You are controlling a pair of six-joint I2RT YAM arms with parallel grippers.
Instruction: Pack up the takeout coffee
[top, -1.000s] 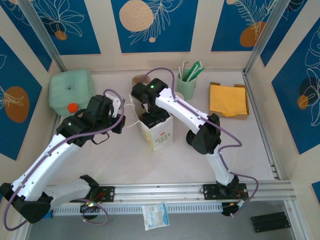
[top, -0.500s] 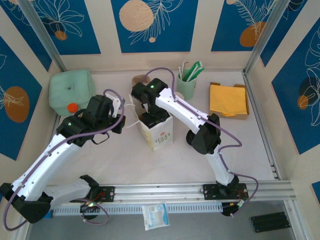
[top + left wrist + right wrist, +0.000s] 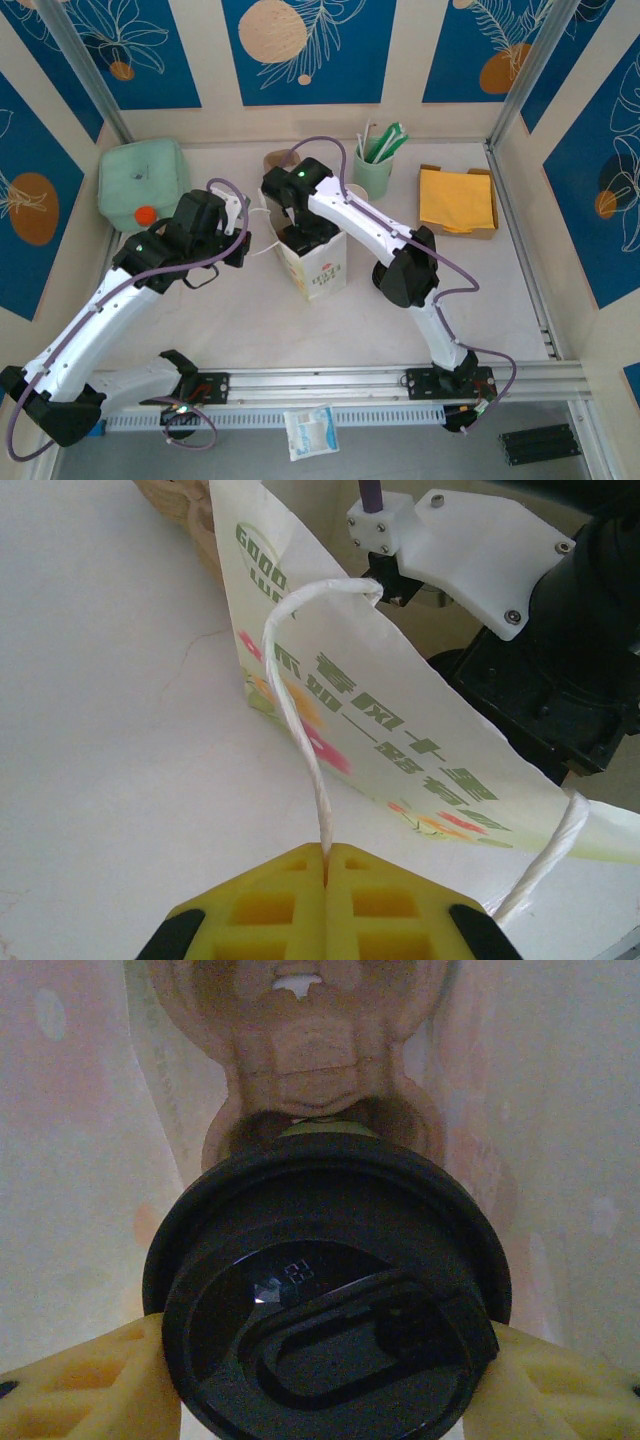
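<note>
The takeout coffee [image 3: 325, 1300] shows its round black lid in the right wrist view, with my right gripper [image 3: 325, 1378] shut on it, a yellow finger on each side. It hangs inside the white printed paper bag [image 3: 322, 270], just above a brown pulp carrier [image 3: 310, 1050] on the bag's floor. From above, the right wrist [image 3: 305, 225] reaches down into the bag's mouth and hides the cup. My left gripper [image 3: 327, 855] is shut on the bag's white string handle [image 3: 295, 710] and holds it out to the left of the bag [image 3: 400, 720].
A mint-green cup of straws [image 3: 375, 165] stands behind the bag, with a tray of yellow napkins [image 3: 457, 200] at the back right. A pale green box [image 3: 143, 180] with an orange knob [image 3: 146, 213] sits at the back left. Side walls close in the table.
The right wrist has shifted very slightly at the bag's mouth. The left arm and the bag have not moved.
</note>
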